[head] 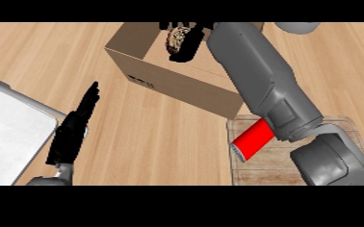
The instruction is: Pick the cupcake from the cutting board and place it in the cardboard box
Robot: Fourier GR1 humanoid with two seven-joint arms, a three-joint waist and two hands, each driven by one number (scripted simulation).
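Holding the cupcake (pixel 179 37) over the open box (pixel 177 84), the right hand (pixel 186 41) has its fingers curled round it, so only a pale patch of the cake shows between them. The cupcake sits above the box's far middle part, inside the line of the walls. To finish well, the hand should probably go lower into the box before the fingers spread, keeping clear of the near wall. The grey right forearm (pixel 259 77) crosses the box's right side. Near right lies the cutting board (pixel 263 170), with a red can (pixel 253 139) on its left edge, just beside the arm; a careless pull back might knock it. The left hand (pixel 71 127) rests near left, fingers straight and together, beside a grey tray (pixel 18 134) on the table (pixel 163 139).
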